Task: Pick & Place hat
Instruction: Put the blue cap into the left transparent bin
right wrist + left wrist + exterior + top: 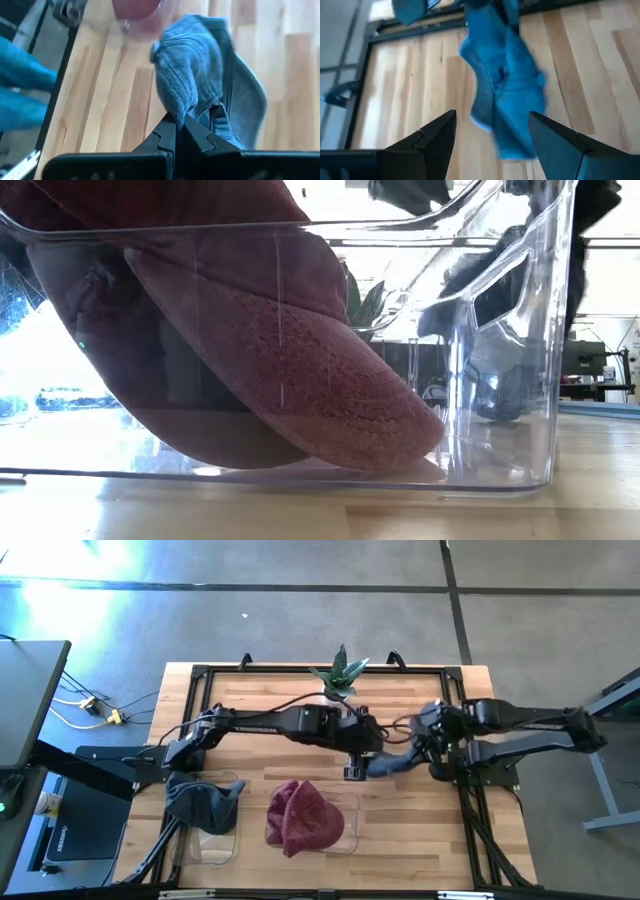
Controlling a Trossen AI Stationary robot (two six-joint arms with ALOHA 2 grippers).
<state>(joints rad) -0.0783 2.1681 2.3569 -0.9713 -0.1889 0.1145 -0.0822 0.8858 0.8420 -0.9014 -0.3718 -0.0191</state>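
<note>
Three soft caps: a grey one (203, 802) and a maroon one (302, 817) in clear plastic bins (345, 825), plus a blue-grey cloth cap (200, 85) pinched between the right gripper's (176, 131) closed fingers. The left gripper's (492, 131) fingers spread wide, empty, the blue-grey cap just beyond them.

Left hand (492, 137) agape, right hand (180, 131) clamped.

We see a light wooden table (410, 840) with a black frame (205, 675) around its edges. Directly on it sit two clear plastic bins: one (208, 845) at the near left holding a dark grey hat (200, 802), one (347, 825) beside it holding a maroon cap (300, 818). A small potted plant (340, 675) stands at the far edge.
</note>
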